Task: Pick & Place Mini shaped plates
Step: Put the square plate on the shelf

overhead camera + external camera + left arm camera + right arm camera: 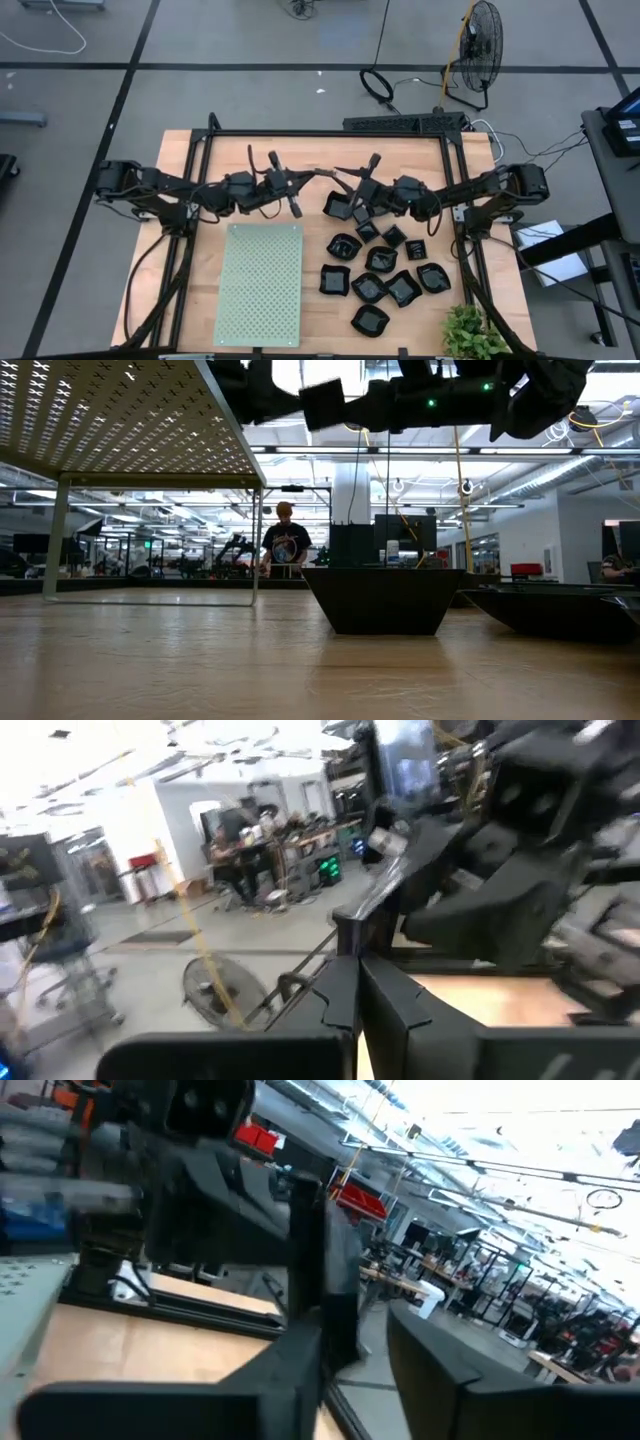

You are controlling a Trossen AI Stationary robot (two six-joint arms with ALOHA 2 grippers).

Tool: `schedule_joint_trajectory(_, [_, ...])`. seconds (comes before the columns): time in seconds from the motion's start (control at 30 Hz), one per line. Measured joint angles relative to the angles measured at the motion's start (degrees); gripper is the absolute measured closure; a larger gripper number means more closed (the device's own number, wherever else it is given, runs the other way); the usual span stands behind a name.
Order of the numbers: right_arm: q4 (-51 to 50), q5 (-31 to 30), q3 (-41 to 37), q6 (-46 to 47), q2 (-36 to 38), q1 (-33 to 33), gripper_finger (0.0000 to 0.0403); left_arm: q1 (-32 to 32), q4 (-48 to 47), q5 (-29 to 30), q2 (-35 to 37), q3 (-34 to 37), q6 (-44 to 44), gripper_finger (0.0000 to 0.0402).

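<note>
Above the table's middle, both arms hang level and high, wrists turned toward each other. The left gripper (296, 200) sits above the bare wood just beyond the green mat (260, 272); its fingers (345, 985) are closed on a small black plate. The right gripper (345, 192) hovers near the far edge of the plates (380, 262), its fingers (320, 1280) slightly apart and empty. The other plates lie clustered on the right half of the table, several touching or nearly so, none on the mat.

The two grippers are close, so a reach by either could knock the other. The glossy, crowded plates also invite trouble: a descent onto one could nudge its neighbours, and a shallow rim may slip out of a pinch.
</note>
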State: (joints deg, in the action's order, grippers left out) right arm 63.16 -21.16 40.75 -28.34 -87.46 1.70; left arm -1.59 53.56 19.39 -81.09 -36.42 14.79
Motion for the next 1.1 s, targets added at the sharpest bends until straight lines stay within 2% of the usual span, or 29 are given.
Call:
schedule_joint_trajectory(0.17, [-0.03, -6.80, 0.00, -0.85, 0.00, -1.89, 0.0242, 1.58, -6.52, 0.46, 5.62, 0.00, 0.80, 0.0397])
schedule_joint_trajectory(0.3, [-0.47, -12.18, -0.04, -3.06, 0.00, -3.47, 0.0216, 3.98, -17.03, 1.96, 12.03, 0.00, -0.33, 0.0398])
schedule_joint_trajectory(0.43, [-0.44, -14.88, -0.04, -4.72, 0.00, -4.97, 0.0203, 6.79, -28.74, 2.80, 19.12, 0.00, -1.66, 0.0396])
schedule_joint_trajectory(0.53, [-0.44, -15.10, -0.04, -5.85, 0.00, -5.73, 0.0200, 9.37, -39.50, 2.79, 25.35, 0.00, -7.55, 0.0398])
schedule_joint_trajectory(0.63, [-0.39, -15.15, -0.04, -5.78, 0.00, -5.95, 0.0200, 11.80, -51.13, 2.58, 31.49, 0.00, -18.04, 0.0396])
schedule_joint_trajectory(0.77, [-0.11, -15.20, -0.04, -5.51, 0.00, -5.95, 0.0200, 14.52, -66.34, -5.16, 38.80, 0.00, -31.57, 0.0397])
schedule_joint_trajectory(0.9, [0.00, -15.22, -0.04, -5.45, 0.00, -5.95, 0.0199, 17.99, -78.15, -12.99, 42.99, 0.00, -41.81, 0.0396])
schedule_joint_trajectory(1.1, [0.49, -15.11, -0.04, -5.37, 0.00, -5.95, 0.0202, 24.20, -84.69, -21.57, 43.82, 0.00, -49.67, 0.0397])
